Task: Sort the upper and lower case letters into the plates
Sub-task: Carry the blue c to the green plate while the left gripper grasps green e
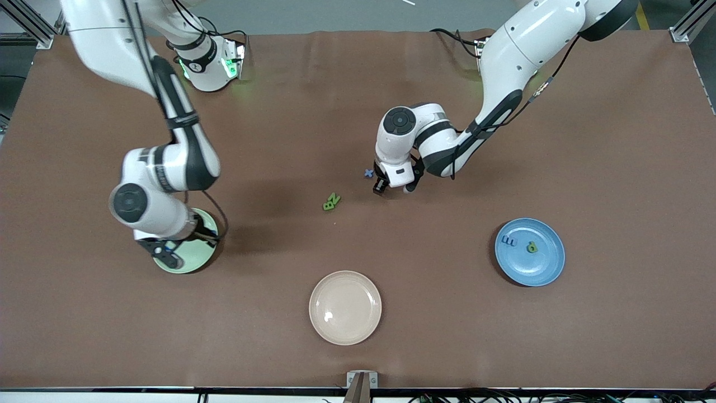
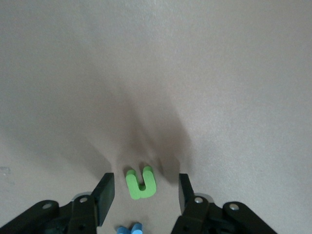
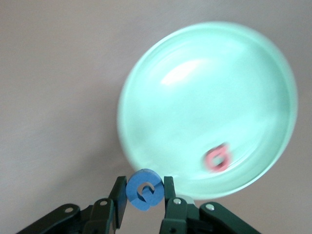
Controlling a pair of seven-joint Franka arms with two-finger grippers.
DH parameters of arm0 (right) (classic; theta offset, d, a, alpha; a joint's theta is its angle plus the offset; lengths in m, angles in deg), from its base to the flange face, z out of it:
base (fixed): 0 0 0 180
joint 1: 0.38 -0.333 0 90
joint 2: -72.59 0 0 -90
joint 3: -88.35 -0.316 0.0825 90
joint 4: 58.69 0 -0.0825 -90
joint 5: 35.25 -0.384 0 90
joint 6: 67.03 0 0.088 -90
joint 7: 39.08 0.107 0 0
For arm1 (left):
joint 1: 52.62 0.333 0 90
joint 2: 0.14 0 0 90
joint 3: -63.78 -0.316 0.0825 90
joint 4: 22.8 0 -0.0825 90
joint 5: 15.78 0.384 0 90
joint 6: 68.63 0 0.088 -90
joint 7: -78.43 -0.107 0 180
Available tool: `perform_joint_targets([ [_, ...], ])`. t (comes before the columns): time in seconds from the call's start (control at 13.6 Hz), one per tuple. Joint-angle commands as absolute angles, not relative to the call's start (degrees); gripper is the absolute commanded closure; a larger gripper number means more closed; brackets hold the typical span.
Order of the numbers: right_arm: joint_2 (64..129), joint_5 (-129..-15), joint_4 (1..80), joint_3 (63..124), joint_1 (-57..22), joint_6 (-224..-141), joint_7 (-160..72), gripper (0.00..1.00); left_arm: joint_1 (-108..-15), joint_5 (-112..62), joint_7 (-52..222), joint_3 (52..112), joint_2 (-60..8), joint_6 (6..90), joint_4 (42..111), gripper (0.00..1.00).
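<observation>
Smooth round cream plate (image 1: 345,307); tabletop (image 1: 615,140) matte brown

Both arms are glossy white with rounded shells and dark grey bands at the joints. Each wrist carries a round black cap. Black cables run along the links, strapped on the right arm (image 1: 168,162) and the left arm (image 1: 492,78). A green light glows at the right arm's base (image 1: 210,64). The black fingers (image 2: 103,197) hang from brackets with silver screws.

Matt brown cloth-like table cover (image 1: 358,112), glossy smooth mint plate (image 3: 209,97), gloss blue plate (image 1: 545,268), foam-looking matt green letter (image 2: 141,183).
</observation>
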State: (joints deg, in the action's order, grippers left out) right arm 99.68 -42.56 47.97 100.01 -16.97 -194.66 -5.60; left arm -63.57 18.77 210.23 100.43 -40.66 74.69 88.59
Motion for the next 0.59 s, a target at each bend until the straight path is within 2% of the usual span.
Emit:
perform_joint_targets([
  [0.0,97.90,-42.29,51.96,98.45,-10.51,-197.01,-15.58,0.99,-64.48,20.08,211.77,99.99,-42.07,75.42,86.97,0.46],
  [0.15,98.17,-42.29,53.72,98.45,-8.74,-200.87,-18.59,0.99,-64.48,20.08,211.59,99.99,-42.24,75.42,86.97,0.52],
  [0.37,100.01,-42.29,54.25,98.45,-8.47,-203.52,-18.78,0.99,-64.48,20.17,211.50,99.30,-42.24,75.16,86.97,0.53],
  [0.44,100.45,-42.29,54.25,98.45,-8.21,-203.79,-18.78,0.99,-64.48,20.17,211.41,99.03,-42.33,75.16,86.97,0.58],
  [0.51,101.06,-42.29,54.25,98.45,-8.29,-204.23,-18.78,0.99,-64.48,20.17,210.80,98.94,-42.24,75.07,86.97,0.71],
])
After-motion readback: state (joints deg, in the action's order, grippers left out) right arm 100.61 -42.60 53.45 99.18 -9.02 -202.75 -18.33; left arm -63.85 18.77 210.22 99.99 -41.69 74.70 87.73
